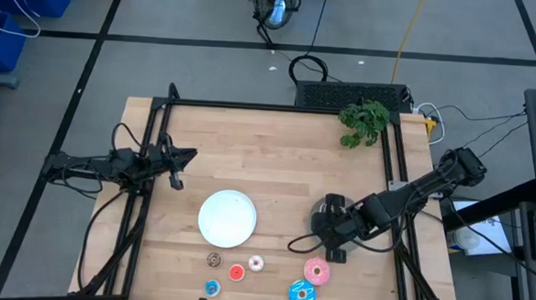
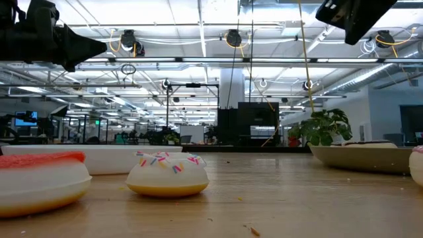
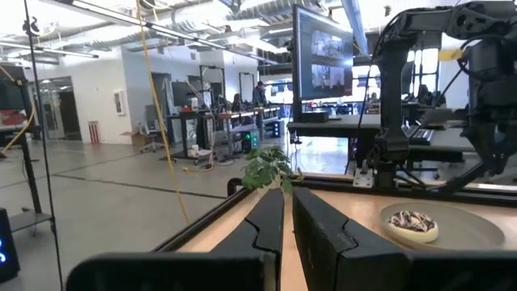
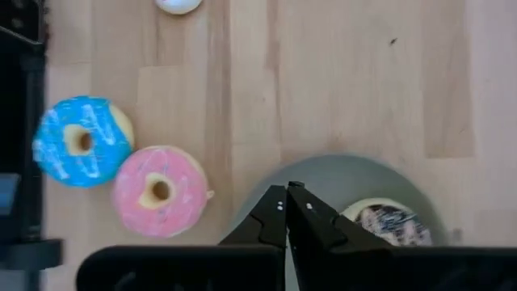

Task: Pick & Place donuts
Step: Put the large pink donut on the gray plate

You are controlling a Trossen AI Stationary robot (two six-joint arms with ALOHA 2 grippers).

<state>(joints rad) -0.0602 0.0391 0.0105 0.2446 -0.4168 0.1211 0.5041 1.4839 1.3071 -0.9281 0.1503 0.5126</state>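
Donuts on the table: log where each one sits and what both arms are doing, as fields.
grey plate: holds chocolate drizzled donut
white plate: no donut on it
pink donut: on the wood beside blue sprinkled donut
tiny donuts: brown, red, white-pink, blue, all on the wood
right gripper: above grey plate, fingers shut, empty
left gripper: waiting at left edge, shut

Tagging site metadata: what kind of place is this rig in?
Probably an open-plan lab or workshop: exposed ceiling ducts and strip lights, rows of workstations behind, and a big monitor beside the wooden table.
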